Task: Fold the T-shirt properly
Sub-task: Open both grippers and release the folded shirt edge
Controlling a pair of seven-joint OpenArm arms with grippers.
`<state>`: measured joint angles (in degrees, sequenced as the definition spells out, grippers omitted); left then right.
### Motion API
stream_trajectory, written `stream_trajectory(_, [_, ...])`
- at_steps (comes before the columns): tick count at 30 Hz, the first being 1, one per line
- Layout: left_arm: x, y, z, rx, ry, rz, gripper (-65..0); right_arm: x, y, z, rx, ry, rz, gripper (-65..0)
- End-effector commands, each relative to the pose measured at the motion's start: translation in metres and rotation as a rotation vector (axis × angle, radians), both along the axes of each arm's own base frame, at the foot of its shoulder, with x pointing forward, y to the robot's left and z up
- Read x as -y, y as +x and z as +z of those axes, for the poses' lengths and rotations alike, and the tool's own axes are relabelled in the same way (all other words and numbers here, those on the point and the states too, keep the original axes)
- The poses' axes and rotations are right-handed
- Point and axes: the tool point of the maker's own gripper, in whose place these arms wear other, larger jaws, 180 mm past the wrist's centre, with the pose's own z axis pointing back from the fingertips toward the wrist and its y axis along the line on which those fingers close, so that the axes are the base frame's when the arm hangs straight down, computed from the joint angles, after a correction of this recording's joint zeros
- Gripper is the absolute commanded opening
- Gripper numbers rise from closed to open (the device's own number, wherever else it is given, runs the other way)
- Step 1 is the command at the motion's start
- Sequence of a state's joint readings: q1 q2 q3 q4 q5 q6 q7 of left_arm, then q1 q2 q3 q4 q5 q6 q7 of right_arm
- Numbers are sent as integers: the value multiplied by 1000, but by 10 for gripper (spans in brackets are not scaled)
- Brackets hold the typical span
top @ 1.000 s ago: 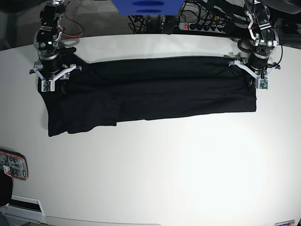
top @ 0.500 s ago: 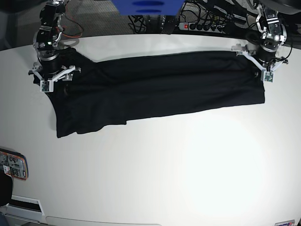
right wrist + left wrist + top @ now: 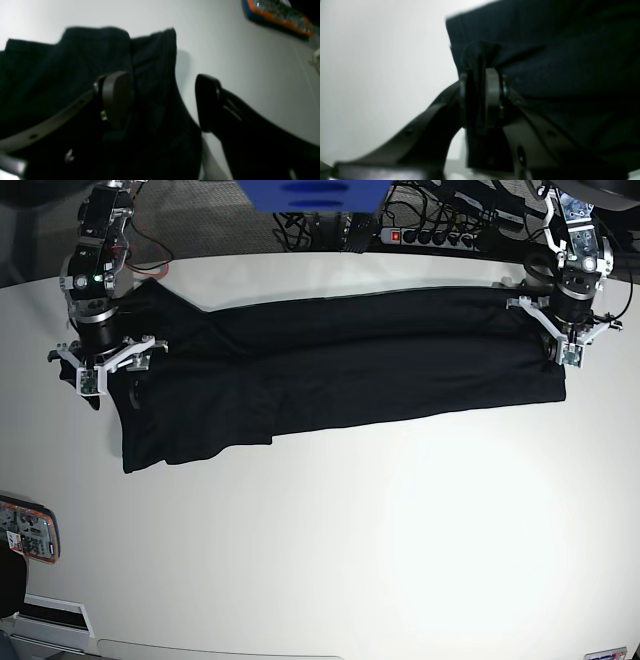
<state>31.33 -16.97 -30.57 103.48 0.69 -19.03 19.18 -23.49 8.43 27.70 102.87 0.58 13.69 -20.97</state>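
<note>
The black T-shirt point(image 3: 340, 360) lies as a long folded band across the white table point(image 3: 350, 530). My left gripper point(image 3: 566, 350) stands at its right end in the base view. In the left wrist view that gripper point(image 3: 480, 82) is shut on a bunched fold of the T-shirt point(image 3: 570, 62). My right gripper point(image 3: 108, 365) is at the band's left end. In the right wrist view it point(image 3: 162, 100) stands open, one finger over the T-shirt point(image 3: 62, 70) and the other over bare table, with the cloth's edge running between them.
A power strip point(image 3: 425, 235) with cables and a blue object point(image 3: 315, 192) lie beyond the table's far edge. An orange-rimmed device point(image 3: 28, 530) sits at the table's near left edge and shows in the right wrist view point(image 3: 277, 15).
The left gripper has drawn the shirt's end to the right and back, shifting the whole band right. The right gripper has opened wider and moved slightly left and nearer.
</note>
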Motion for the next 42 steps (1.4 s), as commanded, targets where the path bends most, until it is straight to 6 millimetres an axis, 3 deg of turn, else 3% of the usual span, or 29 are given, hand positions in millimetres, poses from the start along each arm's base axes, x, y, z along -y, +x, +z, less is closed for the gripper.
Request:
stream_trajectory(1, [-2, 7, 17, 48, 39, -15, -551, 0, 7, 16, 57, -9, 10, -256])
stream_trajectory(8, [17, 22, 48, 141, 54, -48, -551, 0, 6, 15, 52, -7, 11, -256])
stream_trajectory(12, [52, 30, 57, 176, 19, -116, -551, -4, 4, 10, 38, 10, 2, -256])
stream_trajectory(17, [69, 32, 55, 178, -11, -149, -551, -7, 0, 1, -11, 21, -10, -256])
stream_trajectory(21, [66, 13, 45, 126, -15, -139, -551, -6, 0, 1, -11, 22, -12, -256])
stream_trajectory(26, [38, -14, 39, 67, 30, -77, -554, -6, 0, 1, -13, 23, -13, -256])
stream_trajectory(32, [0, -31, 49, 54, 100, 7, -555, -7, 0, -1, -16, 25, -13, -256])
stream_trajectory(35, [-9, -39, 47, 35, 114, 27, -556, -7, 0, -1, -16, 25, -13, -256])
stream_trajectory(42, [-9, -49, 37, -22, 108, 37, -526, -6, 0, -1, -17, 25, -13, -256])
